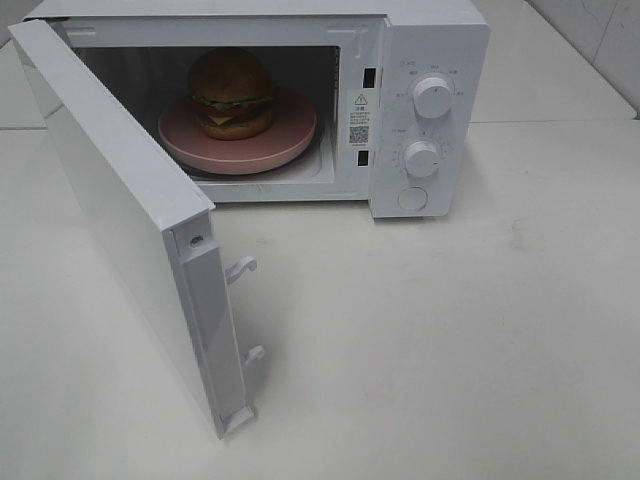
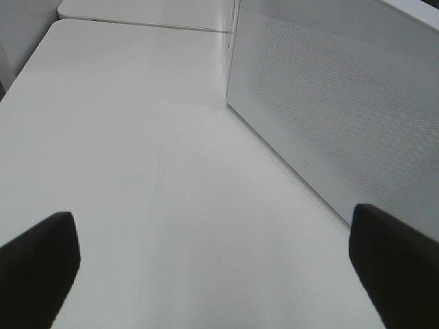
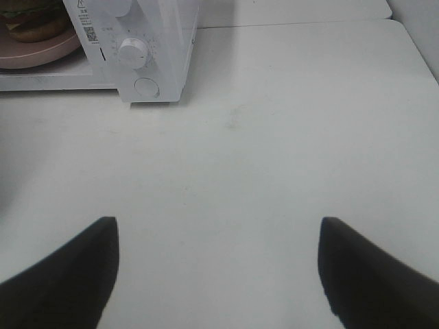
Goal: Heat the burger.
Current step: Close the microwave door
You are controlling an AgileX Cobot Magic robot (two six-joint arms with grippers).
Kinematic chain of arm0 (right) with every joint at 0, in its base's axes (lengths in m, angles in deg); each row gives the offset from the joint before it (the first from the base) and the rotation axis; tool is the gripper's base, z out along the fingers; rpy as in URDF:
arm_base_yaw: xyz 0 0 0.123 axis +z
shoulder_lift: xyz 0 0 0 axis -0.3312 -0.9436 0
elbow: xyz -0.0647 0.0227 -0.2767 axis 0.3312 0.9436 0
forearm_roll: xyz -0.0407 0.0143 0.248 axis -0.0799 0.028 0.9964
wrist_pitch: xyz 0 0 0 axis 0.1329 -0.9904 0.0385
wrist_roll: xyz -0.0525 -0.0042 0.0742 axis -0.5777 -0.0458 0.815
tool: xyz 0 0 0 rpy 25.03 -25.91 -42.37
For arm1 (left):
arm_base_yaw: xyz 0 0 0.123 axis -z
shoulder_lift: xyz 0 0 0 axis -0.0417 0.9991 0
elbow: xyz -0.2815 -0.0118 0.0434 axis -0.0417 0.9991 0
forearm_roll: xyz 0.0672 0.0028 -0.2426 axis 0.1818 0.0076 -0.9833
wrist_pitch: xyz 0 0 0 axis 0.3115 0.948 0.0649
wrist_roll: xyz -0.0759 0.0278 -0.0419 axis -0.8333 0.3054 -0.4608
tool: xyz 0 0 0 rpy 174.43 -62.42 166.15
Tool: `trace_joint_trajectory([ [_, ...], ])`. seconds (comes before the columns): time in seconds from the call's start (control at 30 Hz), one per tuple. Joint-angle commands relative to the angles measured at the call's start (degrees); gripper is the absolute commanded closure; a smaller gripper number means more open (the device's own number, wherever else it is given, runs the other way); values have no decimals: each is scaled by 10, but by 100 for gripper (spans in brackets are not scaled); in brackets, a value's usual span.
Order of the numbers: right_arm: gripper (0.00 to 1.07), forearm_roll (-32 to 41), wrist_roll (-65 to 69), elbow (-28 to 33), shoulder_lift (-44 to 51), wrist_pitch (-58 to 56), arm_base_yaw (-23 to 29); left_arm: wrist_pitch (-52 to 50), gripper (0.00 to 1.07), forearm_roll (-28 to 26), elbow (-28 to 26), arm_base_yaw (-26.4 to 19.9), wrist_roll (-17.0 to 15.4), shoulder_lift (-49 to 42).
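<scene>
Where the wrist views look down on the white table, left gripper: jaws spread wide, nothing between them, beside the dotted outer face of the microwave door. Right gripper: jaws likewise apart, empty, over bare tabletop. Door: swung open, two latch hooks on its edge. Microwave: two knobs, one round button. Inside, pink plate; the burger upright on it.

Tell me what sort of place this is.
Likely a robot test bench set up like a kitchen: a white countertop microwave, its door open, a tall golden-bun burger on a flat pink round plate inside, all on a plain white table.
</scene>
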Motion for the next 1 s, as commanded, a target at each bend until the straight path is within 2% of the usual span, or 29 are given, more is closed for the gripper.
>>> trace_joint_trajectory([
  [0.03,31,0,-6,5,14,0,-4,0,6,-1,-1,-2,-2,-8],
  [1.0,32,0,-6,5,14,0,-4,-1,6,-3,-1,-2,-5,1],
])
